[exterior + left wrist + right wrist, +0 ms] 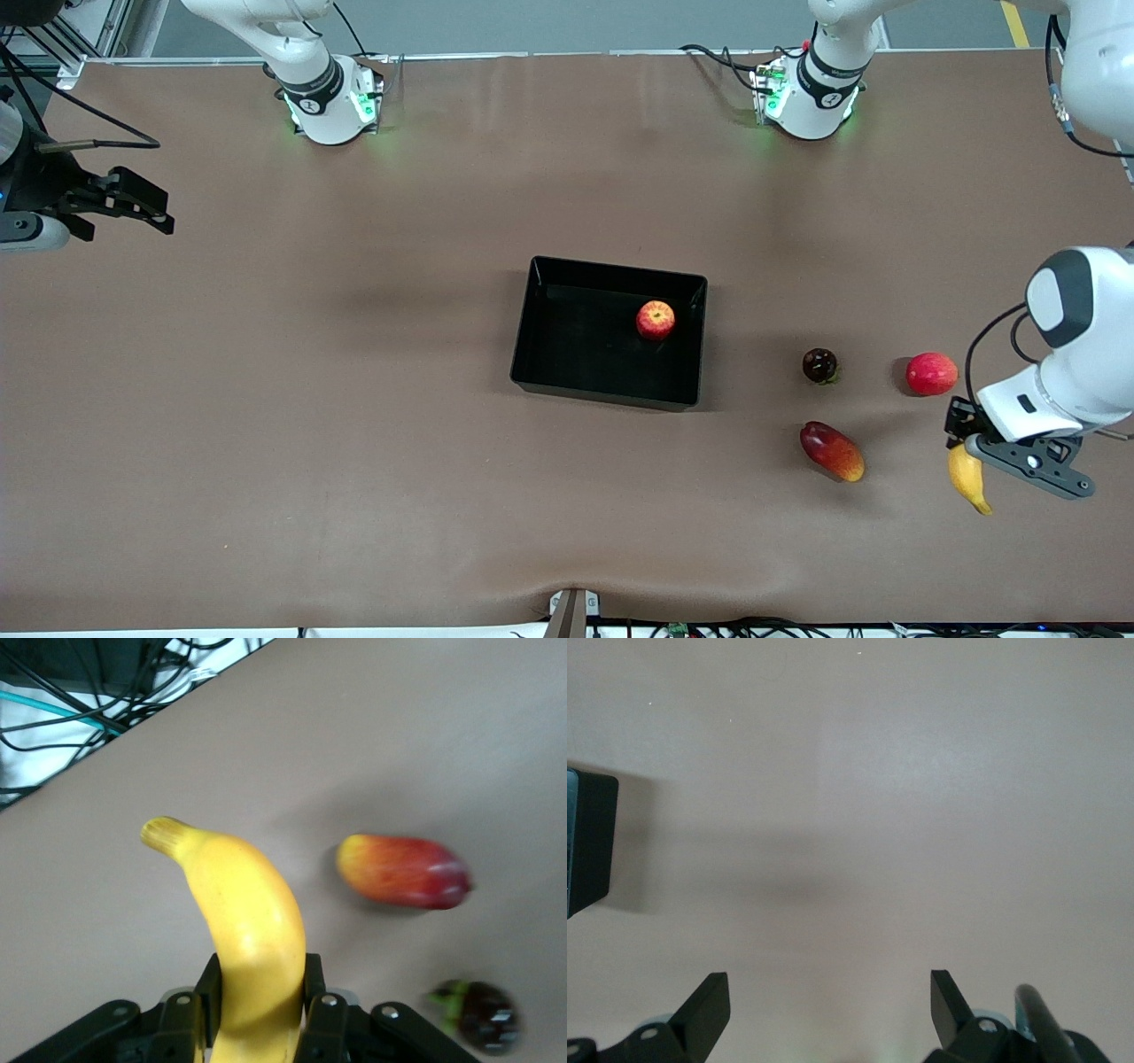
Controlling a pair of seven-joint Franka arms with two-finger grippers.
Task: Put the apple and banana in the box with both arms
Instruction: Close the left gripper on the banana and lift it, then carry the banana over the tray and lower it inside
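Observation:
The apple lies inside the black box at mid-table, close to the wall at the left arm's end. My left gripper is shut on the yellow banana, over the table at the left arm's end. In the left wrist view the banana sticks out from between the fingers of the left gripper. My right gripper is open and empty at the right arm's end of the table. The right wrist view shows the right gripper over bare table, with a corner of the box at the edge.
A red-orange mango-like fruit, a dark round fruit and a plain pinkish-red round fruit lie between the box and the left gripper. Cables run along the table edge nearest the front camera.

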